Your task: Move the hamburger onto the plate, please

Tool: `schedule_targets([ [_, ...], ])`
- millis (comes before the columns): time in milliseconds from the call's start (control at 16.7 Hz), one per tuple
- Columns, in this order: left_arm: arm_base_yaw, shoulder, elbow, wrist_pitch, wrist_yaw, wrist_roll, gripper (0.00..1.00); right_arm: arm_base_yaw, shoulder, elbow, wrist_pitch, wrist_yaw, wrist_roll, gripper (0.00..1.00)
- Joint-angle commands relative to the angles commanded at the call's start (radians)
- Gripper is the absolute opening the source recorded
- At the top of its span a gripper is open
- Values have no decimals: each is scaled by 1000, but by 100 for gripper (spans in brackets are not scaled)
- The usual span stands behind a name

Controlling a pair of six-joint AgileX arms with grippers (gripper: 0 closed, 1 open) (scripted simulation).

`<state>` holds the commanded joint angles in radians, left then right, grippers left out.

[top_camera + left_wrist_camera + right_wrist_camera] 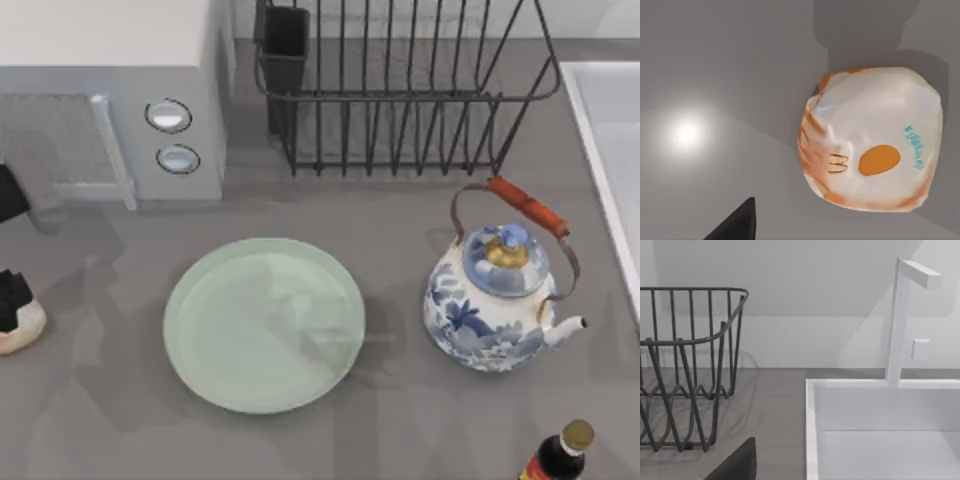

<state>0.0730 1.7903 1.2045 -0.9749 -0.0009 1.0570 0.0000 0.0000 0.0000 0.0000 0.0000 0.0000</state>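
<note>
Hamburger (872, 140) lies on the grey table (400, 440) at its far left edge, well apart from the plate (264, 324) at the middle. My left gripper (12, 300) hangs right over it; whether its fingers are spread or closed, I cannot tell. A teapot (495, 300) stands right of the plate.
</note>
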Motion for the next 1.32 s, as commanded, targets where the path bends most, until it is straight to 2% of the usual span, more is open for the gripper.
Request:
schedule_targets([
  [480, 1, 12, 1, 4, 0, 13, 100, 0, 0, 0, 0, 0, 0, 100],
  [960, 11, 132, -150, 266, 1, 23, 100, 0, 0, 0, 0, 0, 0, 100],
  [1320, 3, 165, -144, 299, 1, 15, 100, 0, 0, 0, 0, 0, 0, 100],
])
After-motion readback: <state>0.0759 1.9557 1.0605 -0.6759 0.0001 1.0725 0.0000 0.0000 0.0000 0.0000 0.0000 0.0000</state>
